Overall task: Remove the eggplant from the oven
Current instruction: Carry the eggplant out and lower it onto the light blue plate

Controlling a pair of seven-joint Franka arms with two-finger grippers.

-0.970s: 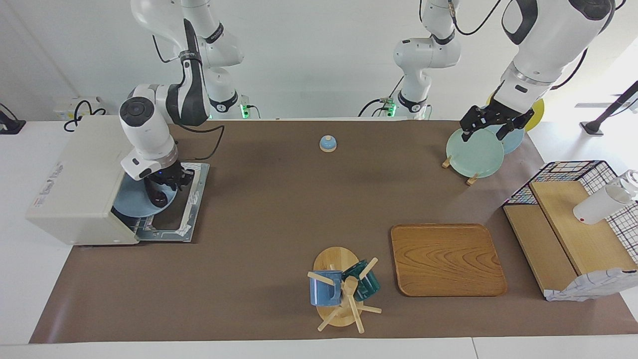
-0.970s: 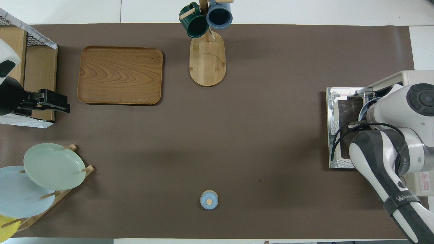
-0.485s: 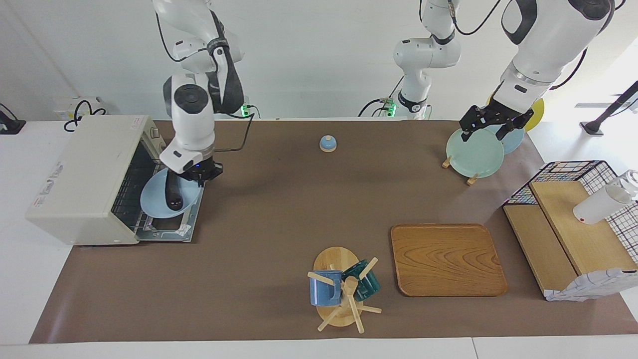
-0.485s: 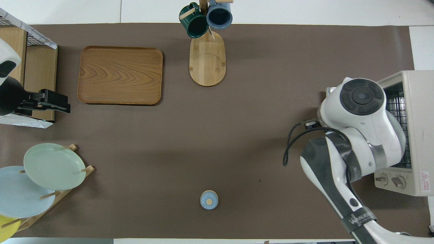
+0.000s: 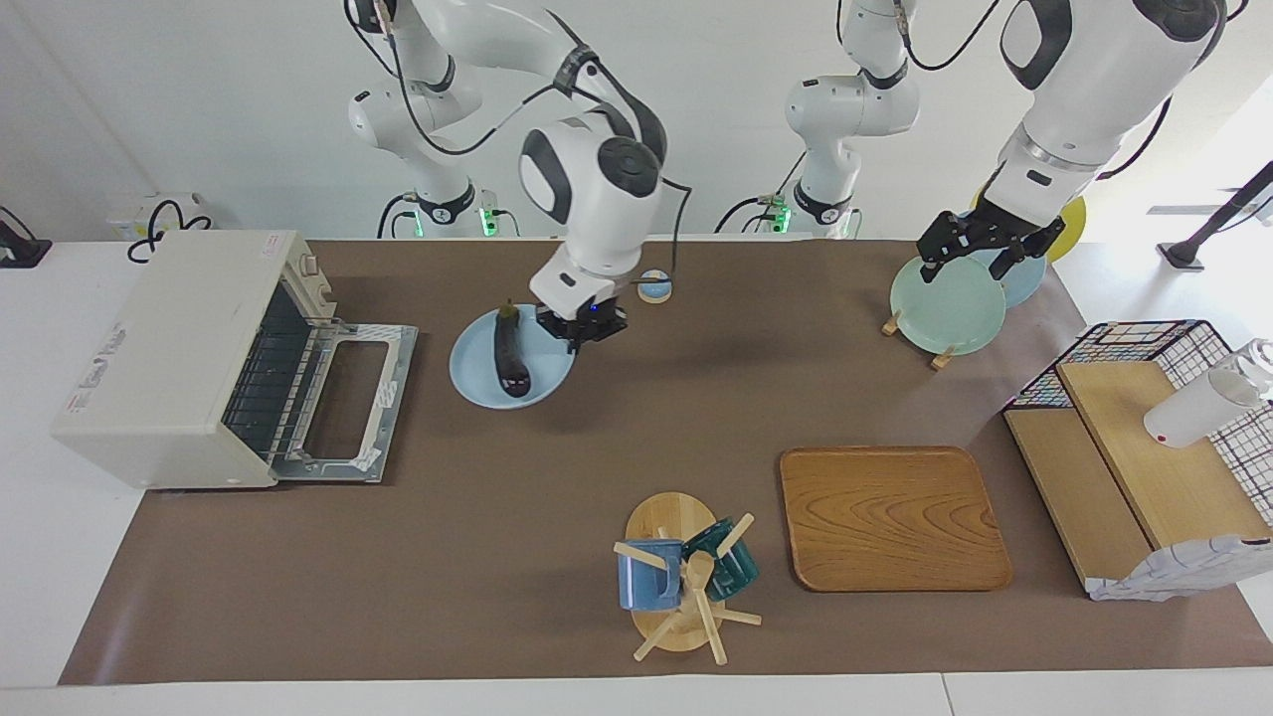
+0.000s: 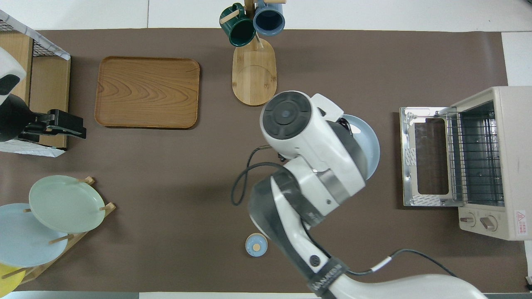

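The dark purple eggplant (image 5: 510, 358) lies on a light blue plate (image 5: 467, 376). My right gripper (image 5: 582, 330) is shut on the plate's rim and holds it low over the brown mat, between the oven and the bell. The cream-white oven (image 5: 169, 358) stands at the right arm's end of the table with its door (image 5: 348, 398) folded down and its wire rack bare. In the overhead view the right arm covers the eggplant; only part of the plate (image 6: 371, 145) and the oven (image 6: 509, 162) show. My left gripper (image 5: 980, 254) waits, open and empty, over the gap between the plate rack and the shelf crate.
A small blue bell (image 5: 653, 286) sits near the robots, close to the right gripper. A mug tree (image 5: 686, 577) and a wooden tray (image 5: 890, 517) lie farther from the robots. A plate rack (image 5: 945, 303) and a wire shelf crate (image 5: 1144, 447) stand at the left arm's end.
My right arm has drawn the plate with the eggplant out of the oven and carried it toward the table's middle. The left arm has not moved.
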